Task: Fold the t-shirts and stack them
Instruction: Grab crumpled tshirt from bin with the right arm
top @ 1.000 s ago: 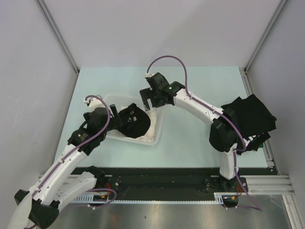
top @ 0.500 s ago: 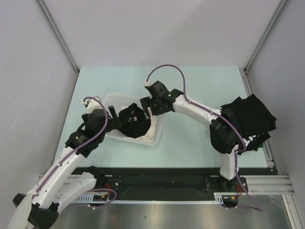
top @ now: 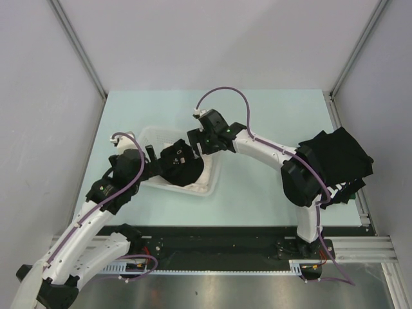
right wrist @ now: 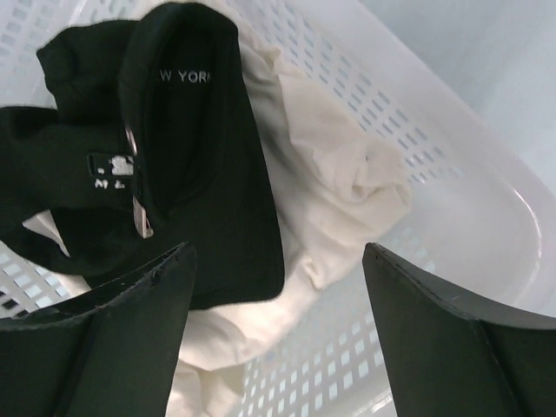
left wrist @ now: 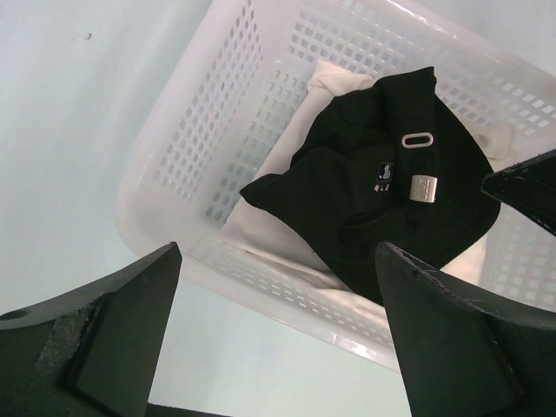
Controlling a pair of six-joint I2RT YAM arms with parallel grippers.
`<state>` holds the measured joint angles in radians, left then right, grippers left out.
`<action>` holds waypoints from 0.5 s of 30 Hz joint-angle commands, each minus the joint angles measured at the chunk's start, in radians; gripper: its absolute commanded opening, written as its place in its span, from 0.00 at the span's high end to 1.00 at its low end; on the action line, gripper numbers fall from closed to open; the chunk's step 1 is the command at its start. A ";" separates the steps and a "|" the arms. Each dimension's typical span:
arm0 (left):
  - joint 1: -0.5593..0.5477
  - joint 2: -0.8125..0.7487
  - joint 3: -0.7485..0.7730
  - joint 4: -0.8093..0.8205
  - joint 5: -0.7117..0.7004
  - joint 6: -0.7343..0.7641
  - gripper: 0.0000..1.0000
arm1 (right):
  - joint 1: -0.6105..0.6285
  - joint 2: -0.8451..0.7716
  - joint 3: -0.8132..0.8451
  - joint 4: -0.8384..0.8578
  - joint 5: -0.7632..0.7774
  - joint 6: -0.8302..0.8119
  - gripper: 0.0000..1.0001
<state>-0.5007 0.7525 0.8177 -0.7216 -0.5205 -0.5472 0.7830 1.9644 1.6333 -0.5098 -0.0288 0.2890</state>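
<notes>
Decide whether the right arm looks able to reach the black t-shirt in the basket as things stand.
Probably yes: its open end effector hangs just above the black t-shirt, with nothing between.

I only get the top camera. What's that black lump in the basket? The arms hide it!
Observer: A crumpled black t-shirt; the right wrist camera reads white letters "W YORK" on it.
Operator: Is anything under it?
Observer: Yes, a cream-white t-shirt lies beneath it in the white basket.
Operator: Did an arm grab it?
Observer: No. Both wrist views show jaws wide open, holding nothing.
</notes>
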 commanded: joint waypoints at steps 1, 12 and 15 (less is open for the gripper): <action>0.007 -0.013 0.035 -0.009 -0.010 0.021 0.01 | -0.016 0.040 -0.001 0.082 -0.042 0.015 0.20; 0.008 -0.007 0.057 -0.038 -0.009 0.024 0.02 | -0.037 0.134 -0.015 0.169 -0.169 0.009 0.40; 0.007 -0.008 0.060 -0.042 -0.013 0.024 0.01 | -0.044 0.154 -0.010 0.177 -0.212 0.010 0.52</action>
<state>-0.5007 0.7517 0.8330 -0.7563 -0.5205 -0.5404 0.7494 2.0930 1.6211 -0.3798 -0.1642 0.2955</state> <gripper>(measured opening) 0.985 0.538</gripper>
